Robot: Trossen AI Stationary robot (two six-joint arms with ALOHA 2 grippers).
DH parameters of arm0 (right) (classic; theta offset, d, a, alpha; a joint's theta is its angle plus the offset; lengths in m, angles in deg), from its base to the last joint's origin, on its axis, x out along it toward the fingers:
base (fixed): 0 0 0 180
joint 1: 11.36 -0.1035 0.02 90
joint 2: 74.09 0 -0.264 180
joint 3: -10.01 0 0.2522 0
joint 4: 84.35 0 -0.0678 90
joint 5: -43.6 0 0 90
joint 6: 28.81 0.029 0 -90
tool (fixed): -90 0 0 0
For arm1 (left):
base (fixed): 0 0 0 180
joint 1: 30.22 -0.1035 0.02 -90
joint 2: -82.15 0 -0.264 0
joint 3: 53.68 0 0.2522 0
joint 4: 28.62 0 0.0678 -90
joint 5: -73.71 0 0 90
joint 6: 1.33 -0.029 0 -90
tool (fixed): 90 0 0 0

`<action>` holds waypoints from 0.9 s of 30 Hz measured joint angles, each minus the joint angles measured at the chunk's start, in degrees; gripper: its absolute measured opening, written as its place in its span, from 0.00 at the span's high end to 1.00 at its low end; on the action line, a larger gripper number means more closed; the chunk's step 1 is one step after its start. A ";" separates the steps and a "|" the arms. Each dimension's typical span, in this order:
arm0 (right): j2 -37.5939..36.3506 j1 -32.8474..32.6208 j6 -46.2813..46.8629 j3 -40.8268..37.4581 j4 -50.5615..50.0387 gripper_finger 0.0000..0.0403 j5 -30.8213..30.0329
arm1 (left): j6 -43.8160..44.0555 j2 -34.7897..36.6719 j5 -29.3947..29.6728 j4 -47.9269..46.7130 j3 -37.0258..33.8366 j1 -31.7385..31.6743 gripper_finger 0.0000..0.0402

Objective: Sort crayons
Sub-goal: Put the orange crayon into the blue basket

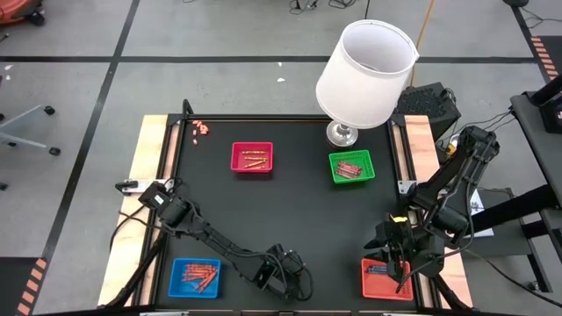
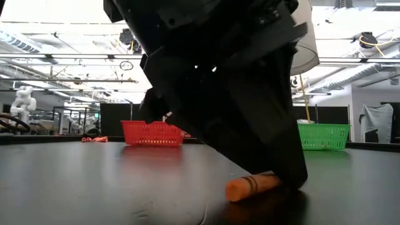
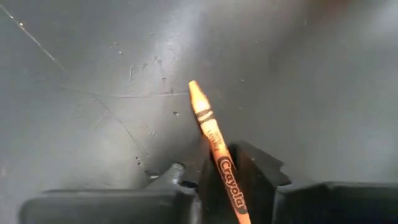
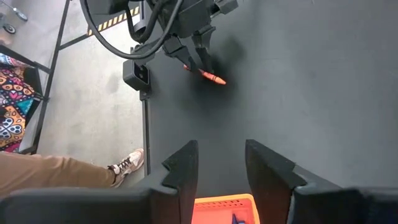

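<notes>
At the bench's near edge, between the blue tray (image 1: pixel 195 277) and the orange tray (image 1: pixel 387 279), the left gripper (image 3: pixel 221 186) has its fingers open around an orange crayon (image 3: pixel 214 140) lying on the black mat (image 1: pixel 290 211). It looks light, stiff, waxy and snappable; a mid-wrapper hold suits. The right gripper (image 4: pixel 221 163) hangs over the orange tray, fingers parted, empty

Orange crayon (image 3: pixel 214 140) with black lettering, black table (image 1: pixel 299 211)

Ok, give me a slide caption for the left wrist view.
Left tool closing around an orange crayon lying on the black table.
</notes>
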 joint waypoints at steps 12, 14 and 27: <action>0.00 0.00 -0.39 0.01 0.01 0.71 0.00 | -0.01 -0.17 -2.95 -0.98 0.34 -0.53 0.98; 0.00 0.00 -0.75 0.01 0.01 0.71 0.00 | -0.08 -0.23 -3.90 -2.31 1.34 -0.90 0.98; 0.00 0.02 -1.35 0.01 -0.01 0.71 0.00 | -5.76 1.99 -4.20 -7.45 7.34 -3.48 0.99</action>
